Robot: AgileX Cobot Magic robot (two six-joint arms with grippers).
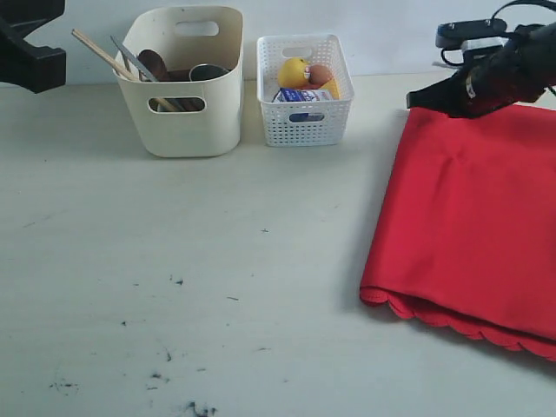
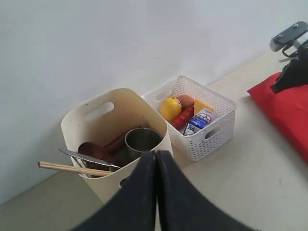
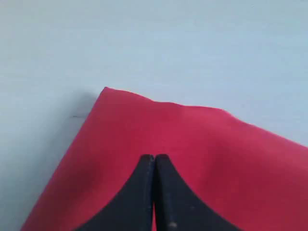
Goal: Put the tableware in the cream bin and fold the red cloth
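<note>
Folded red cloth on the counter, beneath the right end effector.
That end effector is closed, seemingly pinching no fabric. The left end effector, closed and empty, hovers before the cream bin, which holds the steel cup, chopsticks and knife.

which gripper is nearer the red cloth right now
Right. The right gripper hangs shut over the red cloth, near its wall-side corner. The left gripper, also shut, is up beside the cream bin, with the white basket between it and the cloth.
</note>
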